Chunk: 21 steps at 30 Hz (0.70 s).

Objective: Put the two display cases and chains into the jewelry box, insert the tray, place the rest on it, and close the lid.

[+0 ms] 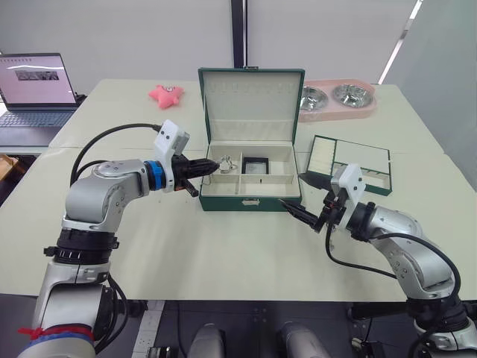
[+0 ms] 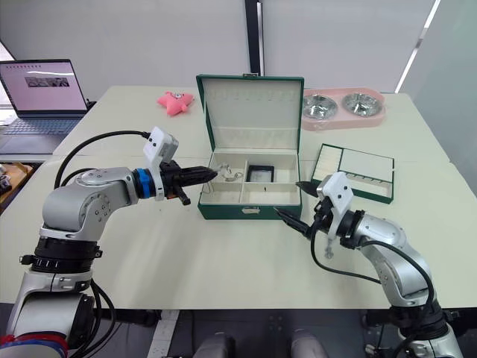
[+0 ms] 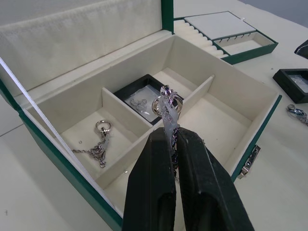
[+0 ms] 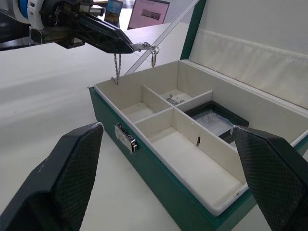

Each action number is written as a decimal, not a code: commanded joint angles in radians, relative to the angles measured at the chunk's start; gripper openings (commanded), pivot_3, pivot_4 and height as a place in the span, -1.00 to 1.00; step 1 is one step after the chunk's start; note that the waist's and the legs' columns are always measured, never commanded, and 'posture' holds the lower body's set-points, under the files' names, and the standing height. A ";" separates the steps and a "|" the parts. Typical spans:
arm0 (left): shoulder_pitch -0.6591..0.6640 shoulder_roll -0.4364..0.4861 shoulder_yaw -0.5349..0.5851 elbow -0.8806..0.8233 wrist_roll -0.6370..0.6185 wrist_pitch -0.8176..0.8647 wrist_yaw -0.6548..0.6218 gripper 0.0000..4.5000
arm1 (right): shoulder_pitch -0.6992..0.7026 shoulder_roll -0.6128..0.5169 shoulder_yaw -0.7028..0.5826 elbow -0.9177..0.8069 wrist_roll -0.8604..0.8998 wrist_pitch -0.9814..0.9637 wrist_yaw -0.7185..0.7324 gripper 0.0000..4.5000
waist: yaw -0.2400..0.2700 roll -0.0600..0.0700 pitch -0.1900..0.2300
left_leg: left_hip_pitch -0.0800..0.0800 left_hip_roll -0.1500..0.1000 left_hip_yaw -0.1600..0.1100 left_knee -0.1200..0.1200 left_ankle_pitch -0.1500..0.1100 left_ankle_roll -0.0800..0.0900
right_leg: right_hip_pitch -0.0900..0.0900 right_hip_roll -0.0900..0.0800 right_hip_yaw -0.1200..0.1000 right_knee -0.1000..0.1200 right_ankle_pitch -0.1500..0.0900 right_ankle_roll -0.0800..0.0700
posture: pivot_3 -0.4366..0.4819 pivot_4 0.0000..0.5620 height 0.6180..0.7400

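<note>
Green jewelry box [image 1: 240,200] open at mid worktop [image 1: 223,253], lid upright. Left tool [image 1: 211,167] clamped on a silver chain [image 4: 117,67], held over the box's left edge; chain dangles from the fingertips with a ring clasp at its end. Another chain [image 3: 98,144] already lying in a rear compartment of the box. One black display case [image 1: 255,165] seated in the rear compartment next to it. Front compartments bare.

Right tool [image 2: 297,201] spread wide, gripping nothing, hovering just off the box's front right corner, fingers [image 4: 72,163] pointed at the box's latch side. Second black display case [image 3: 294,83] on the worktop to the right of the box, with a small chain piece [image 3: 298,113] just beside it. Green tray [image 1: 350,162] with cream lining flat on the worktop right of the box, close to the lid.

Pink pet-bowl stand [image 1: 339,101] with two steel bowls behind the tray. Pink star-shaped toy [image 1: 166,93] behind the box on the left. Laptop [image 1: 33,88] open at far left on a neighbouring desk.
</note>
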 commanded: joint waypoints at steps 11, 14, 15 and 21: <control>0.030 -0.012 -0.030 0.008 0.055 -0.057 -0.028 -0.99 | 0.002 -0.005 -0.033 -0.052 0.007 -0.012 -0.012 1.00 | 0.000 0.000 0.000 | 0.000 0.000 0.000 0.000 0.000 0.000 | 0.000 0.000 0.000 0.000 0.000 0.000 | -0.05 -0.47 1.00; 0.032 -0.019 -0.019 0.003 0.052 -0.056 -0.024 -0.65 | 0.002 -0.005 -0.033 -0.051 0.008 -0.011 -0.012 1.00 | 0.000 0.000 0.000 | 0.000 0.000 0.000 0.000 0.000 0.000 | 0.000 0.000 0.000 0.000 0.000 0.000 | -0.05 -0.47 1.00; 0.032 -0.020 -0.016 0.002 0.050 -0.056 -0.024 -0.51 | 0.001 -0.005 -0.033 -0.051 0.008 -0.010 -0.012 1.00 | 0.000 0.000 0.000 | 0.000 0.000 0.000 0.000 0.000 0.000 | 0.000 0.000 0.000 0.000 0.000 0.000 | -0.05 -0.47 1.00; 0.031 -0.027 0.008 -0.007 0.026 -0.041 -0.028 0.34 | 0.004 -0.005 -0.033 -0.049 0.009 -0.010 -0.011 1.00 | 0.000 0.000 0.000 | 0.000 0.000 0.000 0.000 0.000 0.000 | 0.000 0.000 0.000 0.000 0.000 0.000 | -0.05 -0.47 1.00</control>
